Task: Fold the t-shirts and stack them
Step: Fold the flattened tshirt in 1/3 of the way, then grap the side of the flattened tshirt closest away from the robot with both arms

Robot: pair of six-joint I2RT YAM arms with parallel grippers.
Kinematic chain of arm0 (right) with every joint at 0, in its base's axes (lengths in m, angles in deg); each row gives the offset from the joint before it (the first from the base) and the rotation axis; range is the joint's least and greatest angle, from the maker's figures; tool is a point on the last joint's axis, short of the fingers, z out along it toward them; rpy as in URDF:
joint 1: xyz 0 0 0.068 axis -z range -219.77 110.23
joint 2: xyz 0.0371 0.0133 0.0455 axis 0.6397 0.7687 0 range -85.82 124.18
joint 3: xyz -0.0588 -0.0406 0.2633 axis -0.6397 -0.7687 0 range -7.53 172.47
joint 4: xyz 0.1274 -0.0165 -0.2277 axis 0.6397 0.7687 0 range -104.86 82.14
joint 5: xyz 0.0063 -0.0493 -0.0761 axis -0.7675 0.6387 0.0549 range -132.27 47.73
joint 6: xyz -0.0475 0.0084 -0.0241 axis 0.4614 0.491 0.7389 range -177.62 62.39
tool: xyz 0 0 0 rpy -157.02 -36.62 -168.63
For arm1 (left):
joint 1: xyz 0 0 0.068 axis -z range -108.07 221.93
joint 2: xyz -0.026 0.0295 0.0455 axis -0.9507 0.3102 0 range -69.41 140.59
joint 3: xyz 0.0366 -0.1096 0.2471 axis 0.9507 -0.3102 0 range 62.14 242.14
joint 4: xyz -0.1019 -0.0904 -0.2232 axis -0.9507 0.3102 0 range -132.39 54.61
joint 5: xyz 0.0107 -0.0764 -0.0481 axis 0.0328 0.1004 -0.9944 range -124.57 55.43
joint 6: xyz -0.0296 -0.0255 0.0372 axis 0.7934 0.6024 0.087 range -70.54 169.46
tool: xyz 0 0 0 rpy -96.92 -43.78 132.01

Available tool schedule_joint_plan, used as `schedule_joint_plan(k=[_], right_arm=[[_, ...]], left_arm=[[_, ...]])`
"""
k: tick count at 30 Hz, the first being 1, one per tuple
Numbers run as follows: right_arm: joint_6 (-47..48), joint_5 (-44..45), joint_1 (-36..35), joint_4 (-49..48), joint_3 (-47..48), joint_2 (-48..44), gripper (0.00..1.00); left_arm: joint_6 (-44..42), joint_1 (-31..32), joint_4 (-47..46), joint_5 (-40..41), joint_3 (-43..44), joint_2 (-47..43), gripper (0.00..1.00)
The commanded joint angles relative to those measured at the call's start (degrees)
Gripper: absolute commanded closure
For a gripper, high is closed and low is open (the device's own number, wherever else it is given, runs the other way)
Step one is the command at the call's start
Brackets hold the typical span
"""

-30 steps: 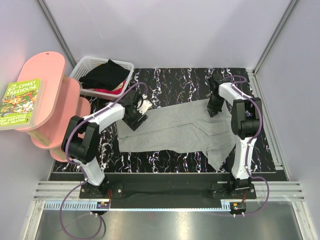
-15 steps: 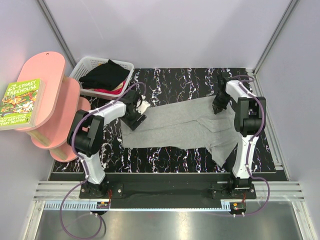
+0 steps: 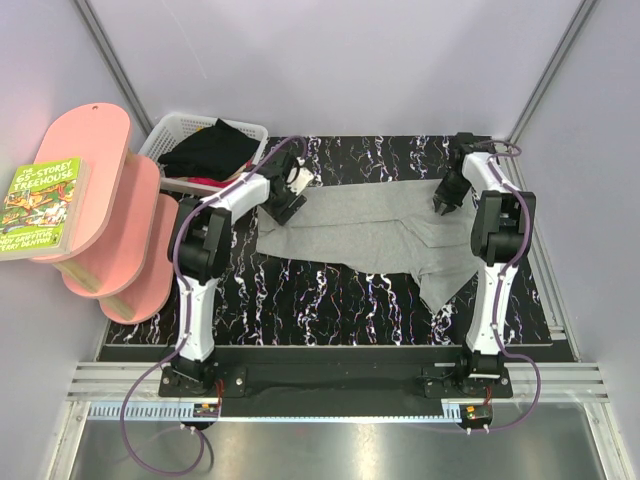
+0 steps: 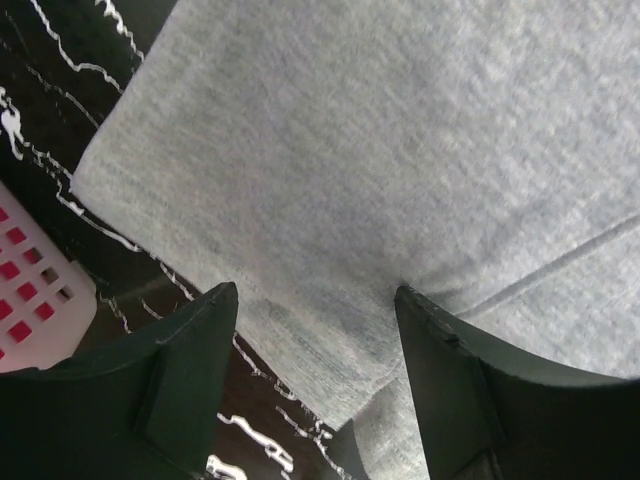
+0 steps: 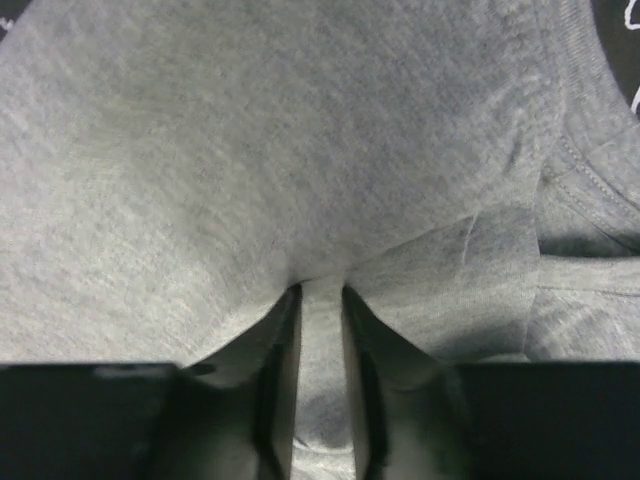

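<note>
Grey heather cloth, the grey t-shirt (image 3: 360, 235), lies spread along the far half of the tabletop (image 3: 330, 300), its body folded lengthwise and one part trailing toward the right near corner. The black t-shirt (image 3: 210, 148) sits heaped in the basket (image 3: 163, 138) off the far left corner.

Step in hand, as judged: sliding the part-folded grey shirt toward the far side, between folds; one lengthwise fold is made and nothing is stacked.

Right gripper (image 3: 445, 200), at the shirt's far right end: jaws nearly together but opening, no cloth pinched between them.

Left gripper (image 3: 290, 195), at the far left end by the basket: jaws wide apart, astride the shirt's hemmed edge; no pinch is evident.

Next move calls for both hands to let go and move to the shirt's near side, the right one to the trailing part, for the next fold.
</note>
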Motion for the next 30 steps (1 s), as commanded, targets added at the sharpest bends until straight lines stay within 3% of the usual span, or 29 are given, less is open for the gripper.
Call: schedule_joint_plan(k=[1,2,4,8,14,18,30], right_arm=[[3.0,3.9,-1.7,-0.2,2.8,-9.9,0.64],[3.4,4.6,-3.7,-0.2,2.5,-11.9,0.56],[3.8,7.3,-6.4,0.2,0.6,-18.1,0.50],[5.1,12.3,-13.9,1.8,-7.4,-29.1,0.52],[-0.9,14.6,-25.2,5.8,-29.6,-43.3,0.55],[-6.9,12.8,-27.9,5.1,-45.0,-49.5,0.57],[-12.9,12.4,-29.5,4.9,-53.7,-51.1,0.57]], left_arm=[[-1.1,0.1,1.1,1.9,1.3,-6.2,0.29],[-1.3,0.1,1.4,1.8,0.7,-7.8,0.27],[-1.3,0.1,2.3,0.7,-2.2,-13.8,0.25],[-2.1,0.1,4.0,-3.8,-11.1,-26.3,0.22],[-4.5,0.1,7.1,-8.7,-29.4,-40.1,0.21],[-4.4,0.1,6.0,-8.6,-37.0,-38.8,0.25],[-2.9,-0.6,-2.2,-5.6,-31.9,-26.2,0.27]])
